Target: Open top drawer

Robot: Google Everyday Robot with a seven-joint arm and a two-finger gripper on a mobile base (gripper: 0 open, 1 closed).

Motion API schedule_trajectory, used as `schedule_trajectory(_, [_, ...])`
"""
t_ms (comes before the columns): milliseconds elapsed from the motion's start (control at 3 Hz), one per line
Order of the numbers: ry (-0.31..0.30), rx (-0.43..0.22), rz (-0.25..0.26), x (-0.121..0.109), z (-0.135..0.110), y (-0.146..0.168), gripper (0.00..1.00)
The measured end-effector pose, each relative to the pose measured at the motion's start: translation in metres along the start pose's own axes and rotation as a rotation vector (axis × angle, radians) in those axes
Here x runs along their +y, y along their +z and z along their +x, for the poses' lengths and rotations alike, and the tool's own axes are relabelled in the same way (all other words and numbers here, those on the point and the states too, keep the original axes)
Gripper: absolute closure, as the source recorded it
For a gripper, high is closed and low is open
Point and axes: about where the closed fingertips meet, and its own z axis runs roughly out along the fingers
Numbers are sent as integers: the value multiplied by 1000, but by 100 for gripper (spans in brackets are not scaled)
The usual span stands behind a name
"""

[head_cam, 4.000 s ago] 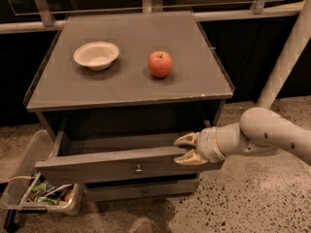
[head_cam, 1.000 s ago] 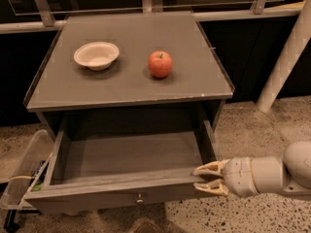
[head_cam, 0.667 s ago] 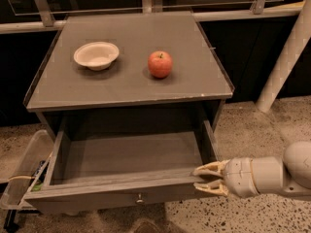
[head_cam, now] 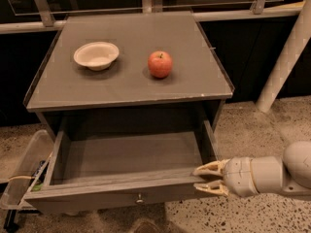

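The top drawer [head_cam: 97, 199] of the grey cabinet stands pulled far out, its grey box interior [head_cam: 131, 154] bare. A small round metal knob [head_cam: 139, 197] sits mid-front. My gripper [head_cam: 208, 178] is at the drawer's right front corner. Its two pale fingers [head_cam: 210, 168] straddle the right end of the front panel, one on the inner side and one on the outer side. The slimmer drawer below is hidden by the open drawer.
On the cabinet top [head_cam: 121, 89] stand a white bowl [head_cam: 96, 55] and a red apple [head_cam: 160, 64]. A clear plastic bin [head_cam: 22, 171] sits on the floor at the left. A white slanted pole [head_cam: 286, 57] stands at the right. Speckled floor lies in front.
Since four seconds ago the top drawer has slid far out toward the camera, with my gripper moving along at its right front corner. Over the last second nothing has visibly moved.
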Motion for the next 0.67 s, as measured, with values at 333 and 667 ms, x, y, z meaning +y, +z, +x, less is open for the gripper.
schedule_trajectory(333, [9, -2, -15, 1, -1, 5, 12])
schedule_trajectory(667, [22, 1, -30, 5, 3, 12, 14])
